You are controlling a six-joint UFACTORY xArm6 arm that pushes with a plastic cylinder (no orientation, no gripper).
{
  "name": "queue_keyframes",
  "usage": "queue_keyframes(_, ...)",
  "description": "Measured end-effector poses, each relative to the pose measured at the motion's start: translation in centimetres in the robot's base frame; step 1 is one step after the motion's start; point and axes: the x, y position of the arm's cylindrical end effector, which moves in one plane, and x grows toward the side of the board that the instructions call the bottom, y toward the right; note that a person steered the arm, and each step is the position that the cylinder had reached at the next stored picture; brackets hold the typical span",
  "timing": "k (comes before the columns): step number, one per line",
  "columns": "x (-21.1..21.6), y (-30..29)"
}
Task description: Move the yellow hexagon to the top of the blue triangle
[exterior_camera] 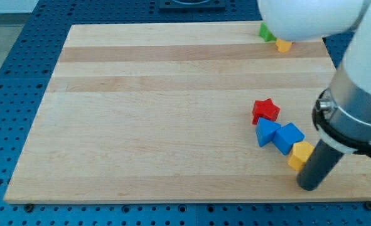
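The yellow hexagon (300, 154) lies near the view's bottom right, touching the lower right of a blue block (289, 137). The blue triangle (267, 132) sits just left of that block, below a red star (265, 110). My tip (311, 186) is at the board's lower right, just below and right of the yellow hexagon, close to or touching it. The arm's body covers the view's right side.
A green block (267, 32) and another yellow block (284, 45) sit at the board's top right, partly hidden by the white arm (311, 19). The wooden board (160, 113) rests on a blue perforated table (9, 75).
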Motion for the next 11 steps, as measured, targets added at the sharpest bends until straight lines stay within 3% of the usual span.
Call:
queue_keyframes(1, -0.6, 1.5)
queue_keyframes(9, -10.8, -3.0)
queue_keyframes(11, -12.8, -6.4)
